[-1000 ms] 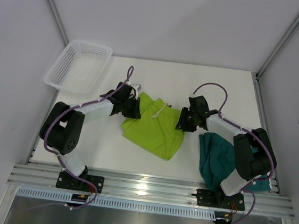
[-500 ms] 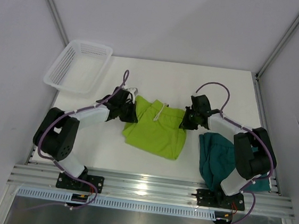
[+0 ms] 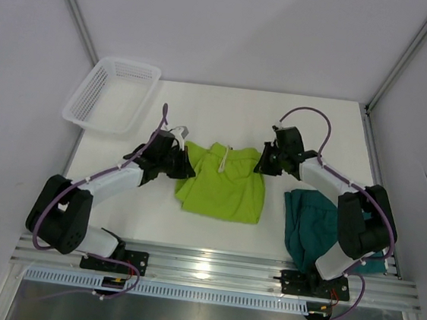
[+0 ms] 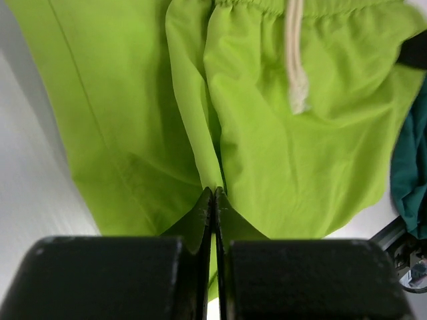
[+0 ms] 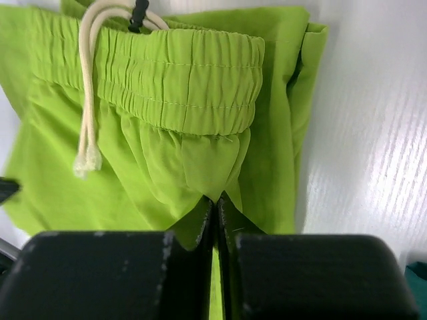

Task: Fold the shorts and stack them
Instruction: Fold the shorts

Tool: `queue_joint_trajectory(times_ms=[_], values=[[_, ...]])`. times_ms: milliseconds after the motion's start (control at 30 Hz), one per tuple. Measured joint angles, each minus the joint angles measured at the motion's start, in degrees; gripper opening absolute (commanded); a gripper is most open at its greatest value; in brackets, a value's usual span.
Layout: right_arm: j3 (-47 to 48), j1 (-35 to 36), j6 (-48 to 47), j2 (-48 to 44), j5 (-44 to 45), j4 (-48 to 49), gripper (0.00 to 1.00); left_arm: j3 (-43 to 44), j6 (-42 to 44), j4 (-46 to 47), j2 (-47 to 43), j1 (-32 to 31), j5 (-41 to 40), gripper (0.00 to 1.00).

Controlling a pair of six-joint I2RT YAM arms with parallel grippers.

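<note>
Though apart, two: lime shorts (image 3: 222,188), teal shorts (image 3: 306,222)

Bright, even overhead light; shadows are soft and faint. Glare streaks the metal rail (image 3: 202,268) at bottom centre of the top view. Wrist views show the lime shorts (image 4: 280,153) sharply, with dark bottom edges.

Take the centre shorts (image 3: 222,184) as your landmark: they lie on the table (image 3: 226,108), midway across it, with the waistband toward the far side. Your left gripper (image 3: 185,165) sits at their left edge and your right gripper (image 3: 262,165) at their far right corner, each pinching the fabric. The second shorts (image 3: 310,224) lie just to their right, nearer the arm bases and partly under the right arm. The basket (image 3: 82,104) stands well off to their far left.
</note>
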Motion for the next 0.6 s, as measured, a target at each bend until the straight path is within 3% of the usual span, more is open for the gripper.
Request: queue_joint_trajectory(times_ms=[367,433,467,500,600], values=[[3.56,0.00,-1.42,9.38,-1.70,-0.15,0.13,-7.89,-3.54,-0.63,2.25,0.00,-2.73,0.00],[3.96,0.00,-1.55,10.75,-1.81,-0.52,0.31,-8.74,-3.89,-0.61,2.23,0.00,-3.23,0.00],[4.46,0.00,-1.73,11.30,-1.84,-0.81,0.47,-8.87,-3.91,-0.70,2.23,0.00,-3.41,0.00],[4.83,0.00,-1.81,11.69,-1.88,-0.85,0.52,-8.87,-3.89,-0.70,2.23,0.00,-3.56,0.00],[5.44,0.00,-2.36,11.82,-2.10,-0.90,0.67,-8.87,-3.78,-0.72,2.16,0.00,-3.80,0.16]])
